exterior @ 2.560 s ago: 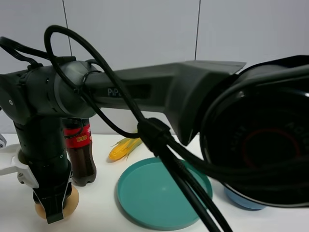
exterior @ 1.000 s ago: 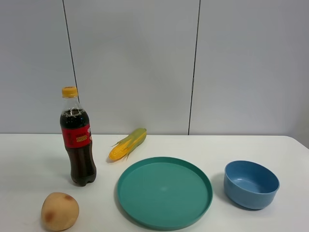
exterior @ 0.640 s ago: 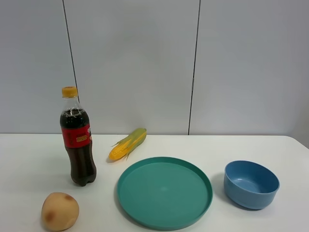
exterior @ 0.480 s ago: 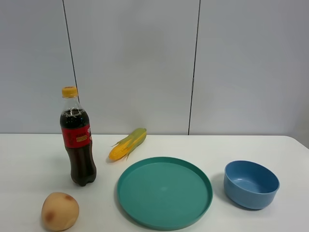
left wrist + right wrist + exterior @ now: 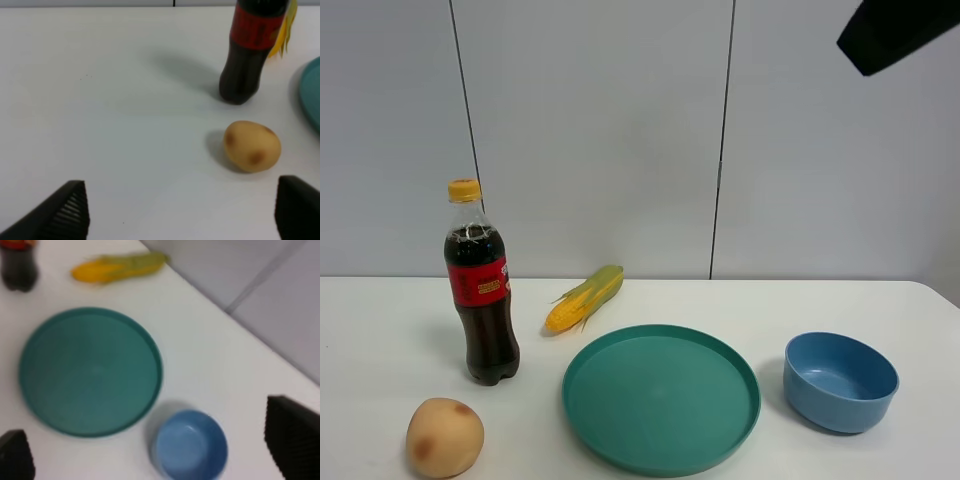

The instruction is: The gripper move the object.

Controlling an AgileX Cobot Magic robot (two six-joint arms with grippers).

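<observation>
The potato (image 5: 444, 437), tan with reddish-brown blotches, lies on the white table at the front left, in front of the cola bottle (image 5: 480, 285). In the left wrist view the potato (image 5: 251, 146) lies free on the table, ahead of my left gripper (image 5: 182, 220), which is open and empty with its black fingertips (image 5: 65, 215) wide apart. My right gripper (image 5: 155, 450) is open and empty, high above the teal plate (image 5: 90, 370) and blue bowl (image 5: 189, 445). In the exterior view only a black arm part (image 5: 895, 30) shows at the top right.
The teal plate (image 5: 660, 396) sits at the table's middle front, with the blue bowl (image 5: 840, 381) to its right. A yellow-green corn cob (image 5: 584, 297) lies behind the plate. A grey panelled wall stands behind the table.
The right arm, whose gripper stood around the potato 2.6 s ago, has left the exterior view. The potato stays in place. A black arm part has now entered at the top right.
</observation>
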